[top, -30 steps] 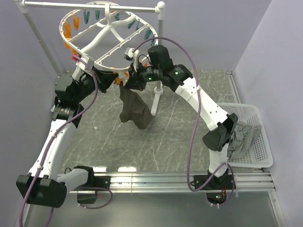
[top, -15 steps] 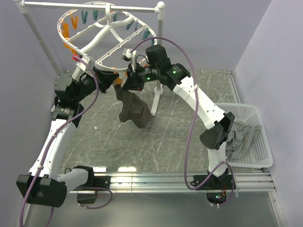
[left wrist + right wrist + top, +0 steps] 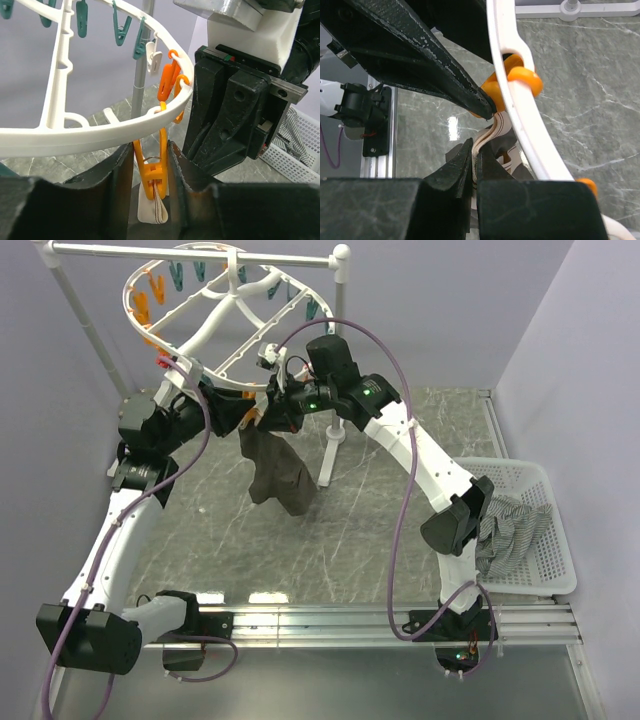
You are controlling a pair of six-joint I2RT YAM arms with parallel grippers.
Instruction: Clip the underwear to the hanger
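Fingers (image 3: 120, 175) of the left gripper (image 3: 150, 146) stand parted around an orange clothespin (image 3: 155, 177) biting the underwear (image 3: 280, 470) at its tan waistband. The right wrist view shows the right gripper (image 3: 476, 150) pinching that band, under the hanger (image 3: 75, 135) at its near rim.

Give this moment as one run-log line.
left fingers: open astride orange plastic clothespin on white oval plastic hanger | clothespin: clamped on tan elastic waistband of dark olive-brown cloth underwear | right fingers: pinching waistband
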